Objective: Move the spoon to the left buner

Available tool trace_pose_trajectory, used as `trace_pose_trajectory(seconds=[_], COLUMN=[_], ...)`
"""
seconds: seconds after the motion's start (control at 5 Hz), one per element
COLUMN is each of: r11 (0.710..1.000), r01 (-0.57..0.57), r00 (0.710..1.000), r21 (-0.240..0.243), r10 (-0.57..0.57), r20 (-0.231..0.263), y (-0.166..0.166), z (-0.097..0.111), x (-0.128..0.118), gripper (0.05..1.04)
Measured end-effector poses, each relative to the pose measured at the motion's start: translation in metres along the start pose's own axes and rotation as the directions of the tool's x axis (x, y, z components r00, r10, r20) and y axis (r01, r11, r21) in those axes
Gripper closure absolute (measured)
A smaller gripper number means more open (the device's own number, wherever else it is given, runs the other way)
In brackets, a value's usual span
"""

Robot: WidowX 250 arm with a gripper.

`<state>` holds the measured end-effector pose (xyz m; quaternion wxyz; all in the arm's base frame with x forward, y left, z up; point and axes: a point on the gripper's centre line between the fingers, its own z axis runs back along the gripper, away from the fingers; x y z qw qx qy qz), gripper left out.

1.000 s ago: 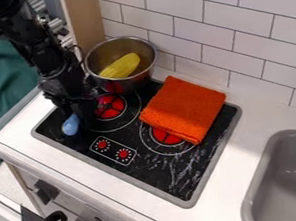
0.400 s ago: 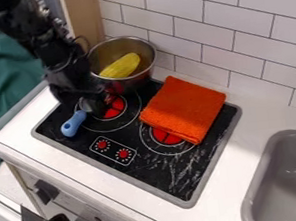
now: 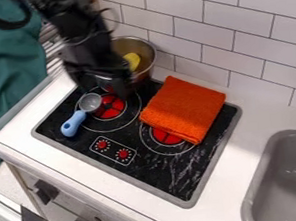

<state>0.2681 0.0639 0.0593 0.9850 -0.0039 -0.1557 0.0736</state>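
Note:
My gripper (image 3: pixel 118 88) hangs over the back left of the stove, in front of the metal pot and just right of the spoon's bowl; whether it touches anything there I cannot tell. The spoon (image 3: pixel 91 103) lies on the stove's left part, its grey round bowl on the left edge of the left burner (image 3: pixel 110 107). Its blue handle points toward the front left, over the black stove surface.
Behind the gripper stands a metal pot (image 3: pixel 145 46) with a yellow item (image 3: pixel 132 61) inside, partly hidden by the arm. A folded orange cloth (image 3: pixel 184 108) covers part of the right burner (image 3: pixel 167 136). A grey sink (image 3: pixel 283 182) is at the right.
The arm has moved right and away from the spoon, uncovering its bowl and more of the left burner. Since the middle frame the blue handle has kept its place.

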Motion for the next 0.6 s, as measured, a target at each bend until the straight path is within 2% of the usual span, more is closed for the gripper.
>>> trace_pose_trajectory(seconds=[0.2,0.6], r11=[1.000,1.000], r01=[-0.008,0.027], r00=[1.000,0.999], r21=[0.014,0.014], r10=[0.008,-0.026], r20=[-0.003,-0.033], y=[-0.018,-0.020], z=[0.001,-0.011], x=[0.000,0.005], gripper=[0.077,0.077])
